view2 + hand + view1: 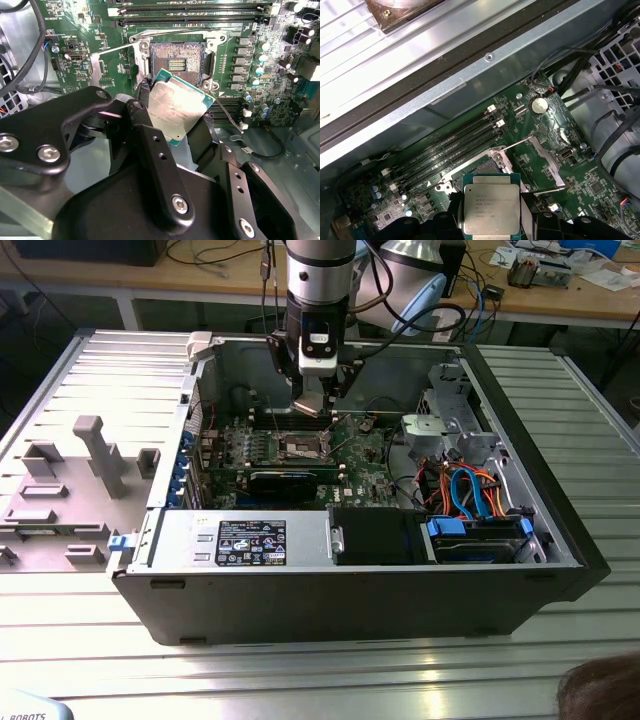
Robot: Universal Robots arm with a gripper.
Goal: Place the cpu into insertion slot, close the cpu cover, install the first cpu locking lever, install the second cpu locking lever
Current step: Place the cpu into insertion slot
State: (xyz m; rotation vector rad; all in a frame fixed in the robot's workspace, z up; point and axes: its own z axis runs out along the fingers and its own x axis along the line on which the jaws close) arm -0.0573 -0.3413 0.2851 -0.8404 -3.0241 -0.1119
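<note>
Silver-grey cpu [180, 105] pinched between black gripper [175, 114] fingers, tilted, hanging just short of bare insertion slot [175, 62] right past fingertips. Chip not seated yet tbh.

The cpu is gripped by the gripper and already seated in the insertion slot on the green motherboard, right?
Not seated. The gripper holds the cpu outside the insertion slot, whose dark recess on the green motherboard lies bare, as the second wrist view shows.
</note>
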